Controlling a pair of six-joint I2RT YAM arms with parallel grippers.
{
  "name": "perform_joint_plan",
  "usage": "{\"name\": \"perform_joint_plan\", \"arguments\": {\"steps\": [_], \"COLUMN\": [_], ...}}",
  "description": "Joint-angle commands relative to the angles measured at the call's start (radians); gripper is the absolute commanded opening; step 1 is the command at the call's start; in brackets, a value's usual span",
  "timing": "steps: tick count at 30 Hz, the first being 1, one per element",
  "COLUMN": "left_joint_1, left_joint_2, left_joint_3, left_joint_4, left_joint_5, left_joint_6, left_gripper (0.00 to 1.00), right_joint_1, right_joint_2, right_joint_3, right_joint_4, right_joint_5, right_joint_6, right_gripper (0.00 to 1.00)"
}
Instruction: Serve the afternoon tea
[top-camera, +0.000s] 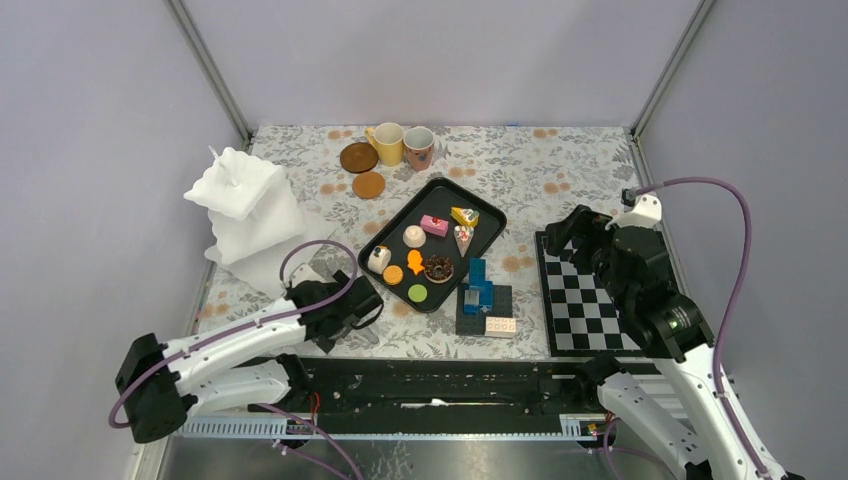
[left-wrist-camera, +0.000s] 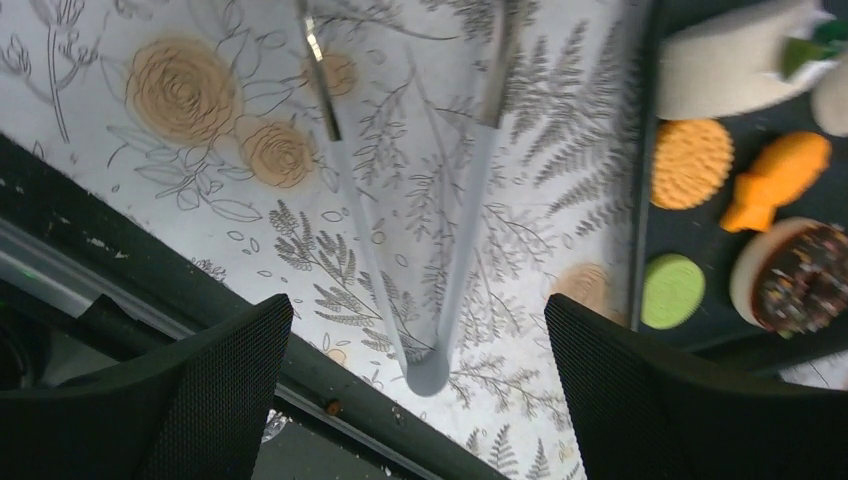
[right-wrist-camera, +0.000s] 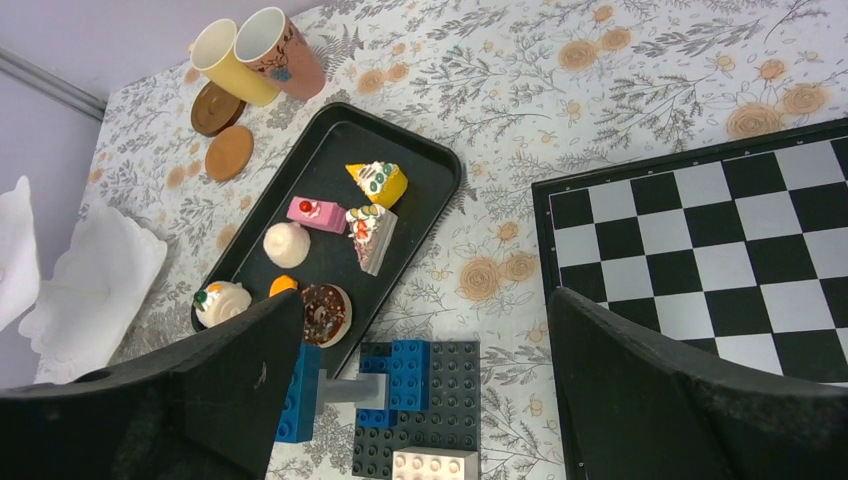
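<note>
Black tray (top-camera: 415, 208) at centre of worktop (top-camera: 560, 180): five cakes (top-camera: 434, 225), one donut (top-camera: 438, 268), three cookies (top-camera: 417, 293). Two mugs (top-camera: 388, 143), two coasters (top-camera: 359, 157) at tray's 11 o'clock. Floral worktop, grey walls (top-camera: 430, 60). Left pincer (left-wrist-camera: 418, 310) apart; right pincer (right-wrist-camera: 425, 300) apart.

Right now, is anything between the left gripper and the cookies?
Only the low rim of the tray. The left gripper is open beside the tray; the orange cookie and green cookie lie just inside that rim. The tongs lie on the cloth under the gripper, outside the tray, not in the way.
</note>
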Motion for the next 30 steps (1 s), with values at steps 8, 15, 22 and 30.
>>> {"name": "perform_joint_plan", "arguments": {"steps": [8,15,22,30], "left_joint_1": [-0.004,-0.005,-0.027,-0.054], "left_joint_2": [0.102,0.270,0.393,0.482], "left_joint_3": [-0.140,-0.072,-0.046,-0.031], "left_joint_4": [0.204,0.134,0.103,0.107], "left_joint_5": [-0.060,-0.186,-0.253,-0.299], "left_joint_6": [-0.235,-0.268,-0.304,-0.353], "left_gripper": [0.99,0.99,0.94,0.86], "right_joint_1": [0.007,0.007,0.007,0.007], "right_joint_2": [-0.085,-0.101,-0.123,-0.137], "right_joint_3": [-0.039,-0.072,-0.084,-0.112], "right_joint_4": [0.067,0.069,0.073,0.091], "right_joint_5": [-0.029,-0.042,-0.030,-0.043], "right_joint_6": [-0.004,-0.001,-0.015,-0.016], "right_gripper": [0.98,0.98,0.98,0.98]}}
